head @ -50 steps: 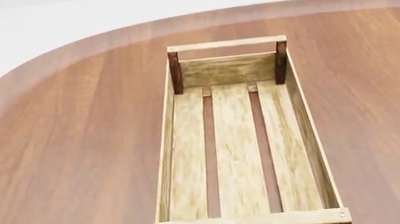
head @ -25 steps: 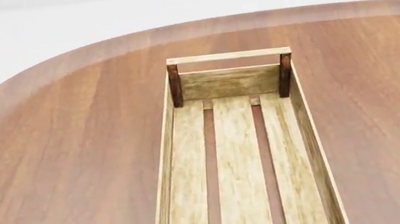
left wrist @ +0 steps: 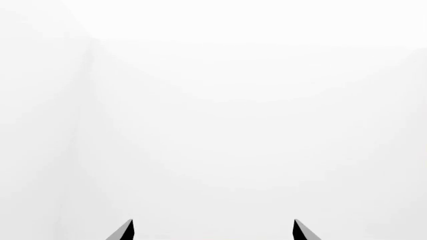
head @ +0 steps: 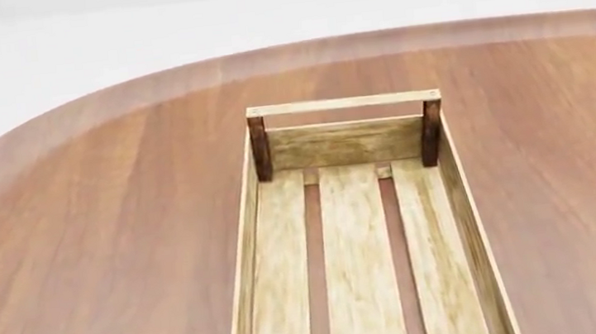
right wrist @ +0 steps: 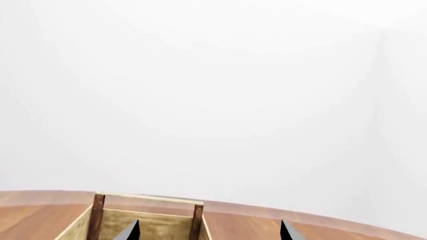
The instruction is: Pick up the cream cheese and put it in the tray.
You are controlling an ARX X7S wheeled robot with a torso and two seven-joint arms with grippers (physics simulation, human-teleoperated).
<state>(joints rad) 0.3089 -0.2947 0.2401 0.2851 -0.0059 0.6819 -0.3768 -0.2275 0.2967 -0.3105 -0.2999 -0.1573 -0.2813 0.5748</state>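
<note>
- Between the earlier head views and the present one, the long light-wood slatted tray (head: pixel 357 236) has slid lower in the picture; its near rail handle has dropped out of view and more white background shows beyond the table, so the head camera appears to have tilted upward.
- Left gripper (left wrist: pixel 212 231): only two dark fingertips show, set well apart with nothing between them, so the jaws stand spread and empty, facing a blank white wall.
- Right gripper (right wrist: pixel 209 231): two dark fingertips likewise set apart and empty, aimed over the far end of the tray (right wrist: pixel 143 215), with its dark corner posts and rail handle.
- Tray interior: bare slats, nothing inside.
- Rounded reddish-brown wooden table (head: pixel 95 238): bare in the visible part.
- Cream cheese: not visible in any present view; its position cannot be told.
- Risk (judgement): neither arm shows in the head view and the target is out of sight, so any reach would be blind; a wrong item could be taken.
- Risk (judgement): the right gripper, still well back from the tray's far end rail, could strike a post if brought there without a clear view.
</note>
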